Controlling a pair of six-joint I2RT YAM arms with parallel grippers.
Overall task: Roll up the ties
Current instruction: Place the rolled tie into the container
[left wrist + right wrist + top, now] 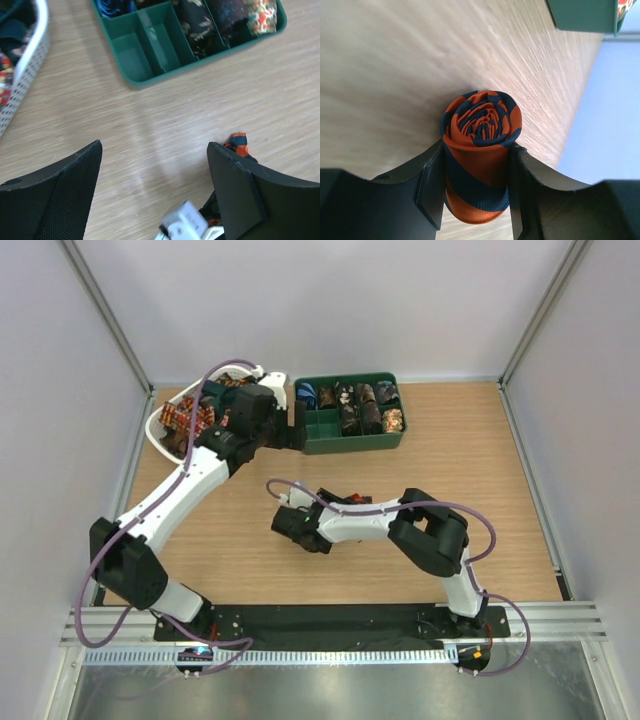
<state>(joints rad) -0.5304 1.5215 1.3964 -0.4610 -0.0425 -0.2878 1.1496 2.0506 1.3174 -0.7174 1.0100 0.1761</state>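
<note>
A rolled tie (479,145) with orange and dark stripes stands on end between the pads of my right gripper (476,160), which is shut on its sides; the spiral end faces the camera. From above, my right gripper (296,527) sits low over the middle of the table. A bit of that same tie (238,142) peeks out behind the right finger in the left wrist view. My left gripper (155,170) hangs open and empty above bare wood. In the top view the left gripper (292,433) is just left of the green tray (352,443).
The green tray (150,75) holds several rolled ties (362,406) in its back compartments; two near-left compartments show bare bottoms. A white slotted basket (158,428) with loose ties (192,416) stands at the back left. Grey walls close in the table.
</note>
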